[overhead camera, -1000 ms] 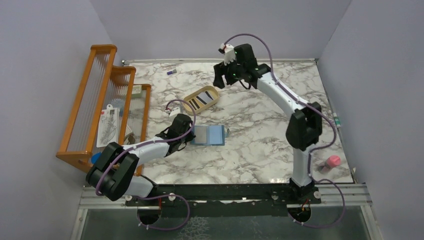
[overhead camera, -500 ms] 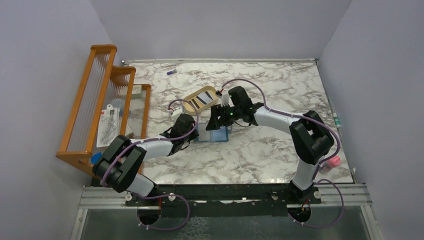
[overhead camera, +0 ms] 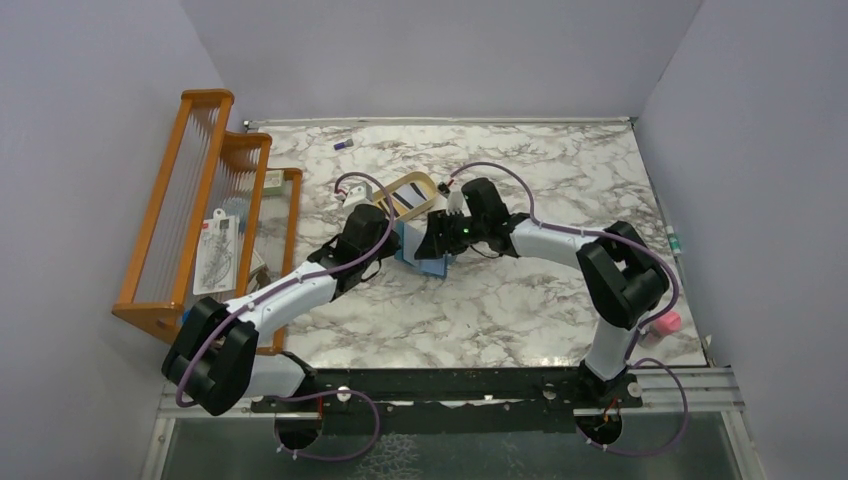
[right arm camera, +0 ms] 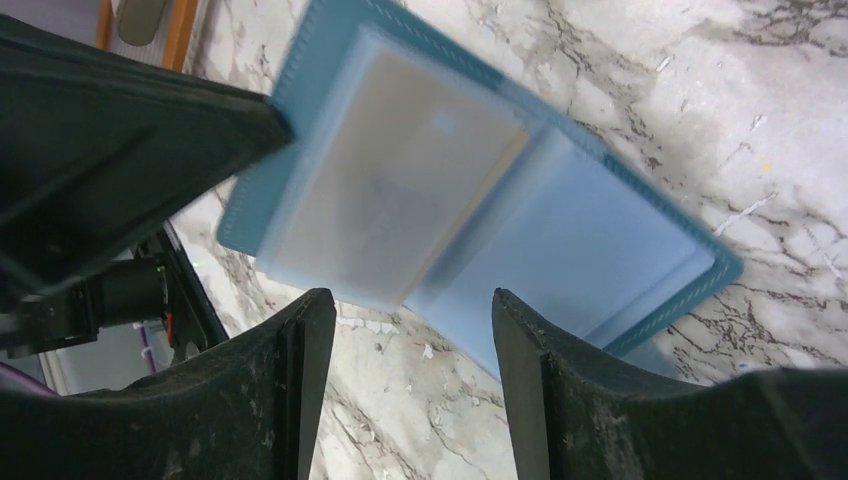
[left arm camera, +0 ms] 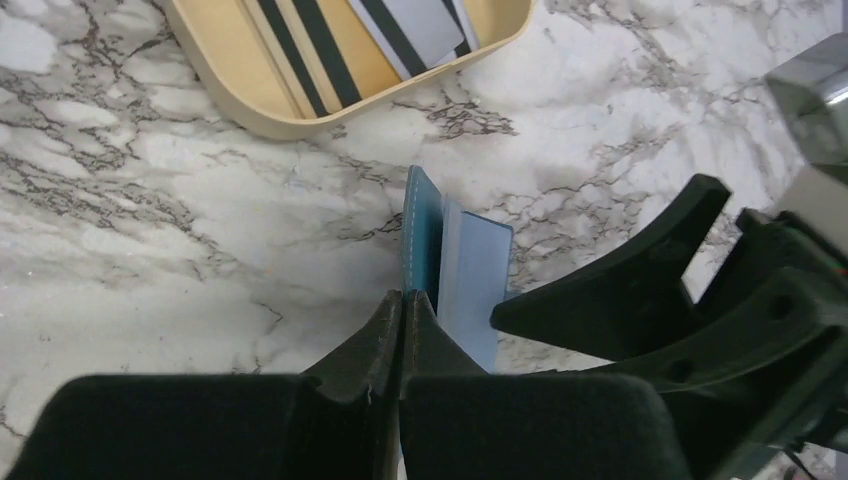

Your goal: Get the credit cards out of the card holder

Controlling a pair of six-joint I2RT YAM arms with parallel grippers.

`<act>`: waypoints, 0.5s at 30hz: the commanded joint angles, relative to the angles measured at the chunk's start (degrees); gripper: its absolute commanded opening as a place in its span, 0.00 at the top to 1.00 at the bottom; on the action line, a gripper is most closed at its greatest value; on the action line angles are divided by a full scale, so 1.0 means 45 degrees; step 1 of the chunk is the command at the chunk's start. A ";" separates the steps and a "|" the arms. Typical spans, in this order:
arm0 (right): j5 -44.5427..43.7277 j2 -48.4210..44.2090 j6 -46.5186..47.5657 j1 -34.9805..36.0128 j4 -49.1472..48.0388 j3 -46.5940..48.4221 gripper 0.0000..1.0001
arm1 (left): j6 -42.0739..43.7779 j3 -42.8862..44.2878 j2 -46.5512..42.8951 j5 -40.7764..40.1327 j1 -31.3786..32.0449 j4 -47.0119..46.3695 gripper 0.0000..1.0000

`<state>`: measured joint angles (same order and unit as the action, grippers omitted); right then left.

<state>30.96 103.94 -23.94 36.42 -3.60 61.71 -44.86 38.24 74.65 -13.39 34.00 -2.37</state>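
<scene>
Left gripper (left arm camera: pixel 402 300) is clamped tight on the teal cover edge of the card holder (left arm camera: pixel 428 240), which sticks out just past its tips, edge-on, and looks tilted up off the marble table (left arm camera: pixel 150 250). Right gripper (right arm camera: pixel 410 300) has its jaws apart with nothing pinched. The opened holder hangs just beyond its tips, fold roughly centred between them. A tan credit card (right arm camera: pixel 400 190) sits in the pocket nearer the left jaws, behind cloudy plastic; the view is blurred. Likely risks:
- The right jaws close on the pocket flap as well as the card, so pulling drags the whole holder.
- The left pinch is thin and near the middle of the cover's edge, so the holder could pivot or slip free.
- The two sets of fingers are very close and could clash.
- A loosened card may drop short of the tray (left arm camera: pixel 300 115), further out past the left tips, where other credit cards (left arm camera: pixel 420 25) lie.
</scene>
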 commanded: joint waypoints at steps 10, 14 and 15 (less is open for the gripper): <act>-0.0835 -0.0365 0.0153 0.0304 -0.1058 -0.1247 0.32 | 0.0509 0.0885 0.0104 -0.0102 0.0311 0.1034 1.00; -0.1908 -0.1089 -0.0068 0.0304 -0.1474 -0.1963 0.31 | 0.0663 0.1058 0.0072 -0.0244 0.0345 0.1336 1.00; -0.2108 -0.1272 -0.0101 0.0304 -0.1631 -0.2152 0.30 | 0.0713 0.1113 0.0086 -0.0262 0.0354 0.1402 1.00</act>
<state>27.20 102.65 -23.94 37.45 -6.74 54.59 -43.16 40.73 74.89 -13.39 35.27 2.76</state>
